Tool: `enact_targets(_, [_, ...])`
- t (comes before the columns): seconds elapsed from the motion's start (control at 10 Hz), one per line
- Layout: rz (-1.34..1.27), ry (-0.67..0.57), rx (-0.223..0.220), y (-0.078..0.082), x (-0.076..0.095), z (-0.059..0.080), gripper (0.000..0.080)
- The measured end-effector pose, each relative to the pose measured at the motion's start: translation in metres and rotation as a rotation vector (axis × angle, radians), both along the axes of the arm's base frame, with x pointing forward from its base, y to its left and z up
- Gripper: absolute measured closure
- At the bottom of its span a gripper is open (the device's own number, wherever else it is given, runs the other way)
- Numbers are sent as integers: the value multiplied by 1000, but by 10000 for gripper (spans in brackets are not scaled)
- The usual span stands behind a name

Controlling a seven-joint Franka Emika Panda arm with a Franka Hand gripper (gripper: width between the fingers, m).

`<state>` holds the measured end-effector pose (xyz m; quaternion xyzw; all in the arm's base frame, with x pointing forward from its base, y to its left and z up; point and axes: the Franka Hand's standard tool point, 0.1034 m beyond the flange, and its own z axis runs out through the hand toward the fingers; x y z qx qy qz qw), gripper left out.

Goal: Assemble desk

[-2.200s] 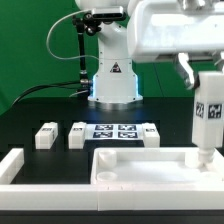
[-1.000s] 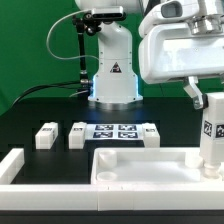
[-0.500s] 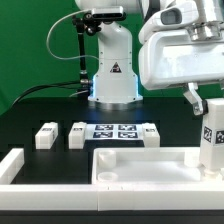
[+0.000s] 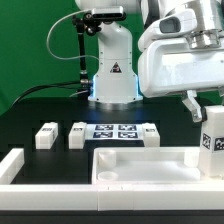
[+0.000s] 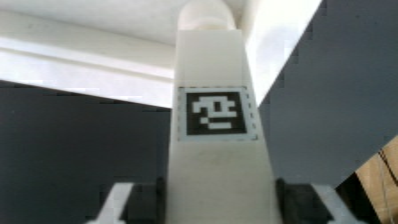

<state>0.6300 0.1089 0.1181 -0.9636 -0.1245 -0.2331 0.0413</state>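
Observation:
The white rimmed tabletop panel (image 4: 140,165) lies flat at the front of the table. My gripper (image 4: 209,108) is shut on a white square desk leg (image 4: 212,143) with a black-and-white tag, held upright at the panel's far right end in the exterior view, its lower end at the panel. In the wrist view the leg (image 5: 217,120) fills the middle between my two fingers (image 5: 125,203), its tag facing the camera. Two more white legs (image 4: 46,135) (image 4: 78,134) lie on the black table at the exterior view's left.
The marker board (image 4: 122,132) lies behind the tabletop panel. A long white border bar (image 4: 10,166) lies at the front left. The robot base (image 4: 112,80) stands at the back before a green backdrop.
My gripper has moved toward the exterior view's right and down with the leg, bringing it onto the panel's right end.

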Motion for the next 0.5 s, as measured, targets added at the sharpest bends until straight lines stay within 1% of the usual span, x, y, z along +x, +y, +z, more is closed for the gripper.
enact_targets(0.4, [0, -5, 0, 0, 0, 0, 511])
enact_targets(0.5, [0, -5, 0, 0, 0, 0, 337])
